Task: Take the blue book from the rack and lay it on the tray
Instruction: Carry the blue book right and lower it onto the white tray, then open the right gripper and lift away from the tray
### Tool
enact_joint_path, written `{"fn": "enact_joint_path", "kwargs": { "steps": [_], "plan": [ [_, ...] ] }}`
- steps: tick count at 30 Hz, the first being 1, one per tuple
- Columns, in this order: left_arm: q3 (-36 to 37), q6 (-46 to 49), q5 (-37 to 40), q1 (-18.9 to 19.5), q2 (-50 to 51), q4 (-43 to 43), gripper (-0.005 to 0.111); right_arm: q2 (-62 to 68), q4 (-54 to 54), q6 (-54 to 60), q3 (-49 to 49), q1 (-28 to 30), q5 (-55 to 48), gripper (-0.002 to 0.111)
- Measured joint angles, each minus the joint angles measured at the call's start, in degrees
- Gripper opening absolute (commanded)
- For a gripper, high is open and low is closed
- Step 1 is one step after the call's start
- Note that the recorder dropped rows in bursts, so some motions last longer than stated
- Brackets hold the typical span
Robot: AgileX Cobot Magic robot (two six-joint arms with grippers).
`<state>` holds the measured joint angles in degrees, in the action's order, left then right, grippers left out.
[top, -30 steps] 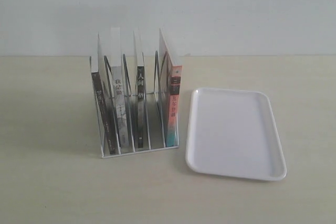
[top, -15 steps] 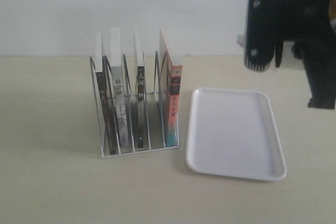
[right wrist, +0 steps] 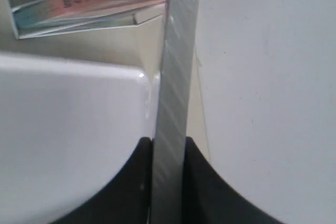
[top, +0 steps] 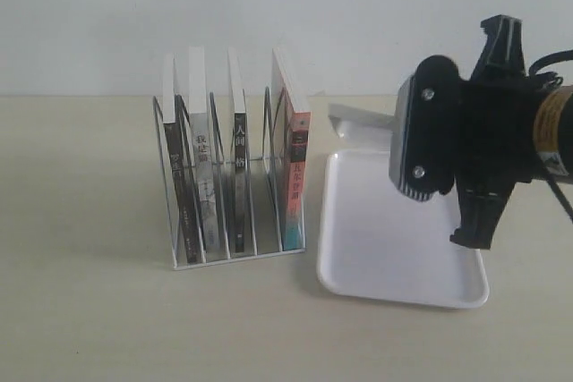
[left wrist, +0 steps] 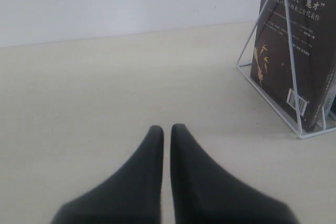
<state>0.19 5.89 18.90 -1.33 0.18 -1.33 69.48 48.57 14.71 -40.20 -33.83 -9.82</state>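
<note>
My right gripper is shut on a thin book seen edge-on, so only its pale page edge shows and its cover is hidden. In the exterior view that book juts out left of the right arm, held flat above the far end of the white tray. The tray lies just below the gripper. The rack stands left of the tray with a pink-red-and-teal-spined book nearest the tray. My left gripper is shut on nothing, low over the table beside the rack.
The rack also holds two black-spined books and a pale-spined one. A dark book cover faces the left gripper. The right arm's black wrist hangs over the tray's right half. A pale wall stands behind.
The right arm came into view from the upper right and has dropped lower, carrying the book down over the far end of the tray. The rack and tray have not moved.
</note>
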Motion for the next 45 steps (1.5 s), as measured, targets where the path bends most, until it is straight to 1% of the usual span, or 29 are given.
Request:
{"fn": "enact_joint_path", "kwargs": {
  "steps": [5,8,11,16,23,24,25,26,27,28,29,30,31,37,42,45],
  "plan": [
    [0.0,0.0,0.0,0.0,0.0,0.0,0.005,0.1,0.2,-1.1,0.4,7.1,6.0,0.000],
    [0.0,0.0,0.0,0.0,0.0,0.0,0.005,1.8,0.3,-1.5,0.4,9.4,9.8,0.000],
    [0.0,0.0,0.0,0.0,0.0,0.0,0.005,5.1,0.3,-1.5,0.4,9.9,11.6,0.000],
    [0.0,0.0,0.0,0.0,0.0,0.0,0.005,13.6,0.6,3.7,0.4,9.9,12.8,0.000],
    [0.0,0.0,0.0,0.0,0.0,0.0,0.005,16.6,1.0,5.8,0.4,10.0,14.7,0.000],
    [0.0,0.0,0.0,0.0,0.0,0.0,0.005,16.9,1.0,5.8,0.3,10.0,15.0,0.004],
    [0.0,0.0,0.0,0.0,0.0,0.0,0.005,17.2,1.1,5.9,0.3,10.0,15.2,0.012],
    [0.0,0.0,0.0,0.0,0.0,0.0,0.005,17.7,1.2,5.9,0.3,10.0,15.5,0.024],
    [0.0,0.0,0.0,0.0,0.0,0.0,0.005,18.0,1.2,5.9,0.3,10.0,15.5,0.032],
    [0.0,0.0,0.0,0.0,0.0,0.0,0.005,18.3,1.2,5.8,0.3,10.0,15.2,0.045],
    [0.0,0.0,0.0,0.0,0.0,0.0,0.005,18.7,0.9,5.7,0.3,10.0,14.7,0.053],
    [0.0,0.0,0.0,0.0,0.0,0.0,0.005,19.0,0.5,5.7,0.3,10.0,14.5,0.060],
    [0.0,0.0,0.0,0.0,0.0,0.0,0.005,19.0,0.1,5.7,0.3,10.0,14.2,0.063],
    [0.0,0.0,0.0,0.0,0.0,0.0,0.005,19.0,-2.5,5.4,0.3,10.0,14.2,0.058],
    [0.0,0.0,0.0,0.0,0.0,0.0,0.005,15.0,-2.7,4.6,0.3,10.0,11.2,0.058],
    [0.0,0.0,0.0,0.0,0.0,0.0,0.005,11.1,-2.8,1.4,0.3,10.0,7.8,0.058]
  ]
}}
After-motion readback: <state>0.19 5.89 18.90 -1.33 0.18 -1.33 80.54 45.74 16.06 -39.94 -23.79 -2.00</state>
